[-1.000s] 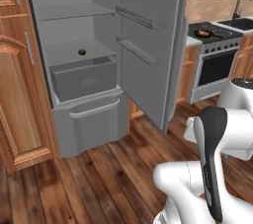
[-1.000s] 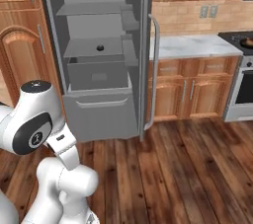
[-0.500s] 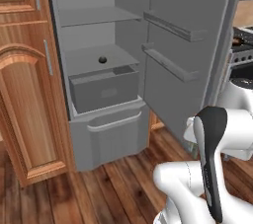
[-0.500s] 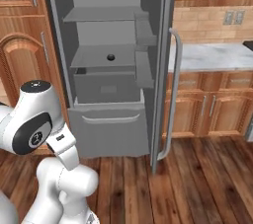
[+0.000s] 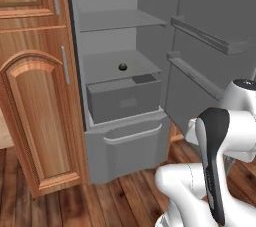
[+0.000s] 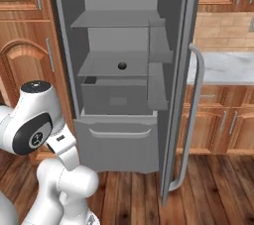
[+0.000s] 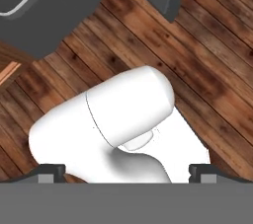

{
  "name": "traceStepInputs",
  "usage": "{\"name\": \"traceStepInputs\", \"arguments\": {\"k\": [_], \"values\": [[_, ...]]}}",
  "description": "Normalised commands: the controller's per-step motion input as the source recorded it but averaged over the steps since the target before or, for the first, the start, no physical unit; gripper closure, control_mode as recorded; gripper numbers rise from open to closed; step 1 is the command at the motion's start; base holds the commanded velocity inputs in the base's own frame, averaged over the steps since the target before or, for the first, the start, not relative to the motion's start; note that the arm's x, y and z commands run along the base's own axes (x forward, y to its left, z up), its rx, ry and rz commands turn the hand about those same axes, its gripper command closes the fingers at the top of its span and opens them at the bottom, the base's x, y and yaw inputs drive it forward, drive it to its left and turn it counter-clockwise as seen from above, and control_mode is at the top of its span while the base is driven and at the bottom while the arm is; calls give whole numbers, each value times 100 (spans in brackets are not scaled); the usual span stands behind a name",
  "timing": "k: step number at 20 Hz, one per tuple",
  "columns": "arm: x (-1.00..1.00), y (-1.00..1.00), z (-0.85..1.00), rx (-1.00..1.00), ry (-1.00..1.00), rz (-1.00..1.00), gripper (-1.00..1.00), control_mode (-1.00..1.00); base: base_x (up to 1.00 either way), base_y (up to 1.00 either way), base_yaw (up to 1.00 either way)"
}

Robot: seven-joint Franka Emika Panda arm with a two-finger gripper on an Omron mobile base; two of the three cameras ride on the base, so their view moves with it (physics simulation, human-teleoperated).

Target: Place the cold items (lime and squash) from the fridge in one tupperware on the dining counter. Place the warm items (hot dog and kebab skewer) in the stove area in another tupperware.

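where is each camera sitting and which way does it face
Left base view: behind the arm on its left, facing the open fridge; white arm at lower right.
Right base view: behind the arm on its right, facing the fridge and its door; arm at lower left.
Hand view: on the hand, looking down at the wood floor; open gripper fingertips at the bottom.
Both base views share the fridge shelf with a small dark item and the drawer.

Lighting is even and diffuse — rendered, no glare. Soft shadows inside the fridge (image 5: pixel 120 71); edges sharp, no blur or distortion.
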Motion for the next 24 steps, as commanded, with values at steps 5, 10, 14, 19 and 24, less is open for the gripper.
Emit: {"name": "traceStepInputs", "arguments": {"k": [5,10,14,19,24], "values": [[0,0,0,0,0,0,-100,100,48,0,20],[0,0,0,0,0,0,-100,100,56,0,21],[0,0,0,0,0,0,-100,100,67,0,20],[0,0,0,0,0,0,-100,100,62,-1,18],[0,0,0,0,0,0,-100,100,50,-14,12]]}}
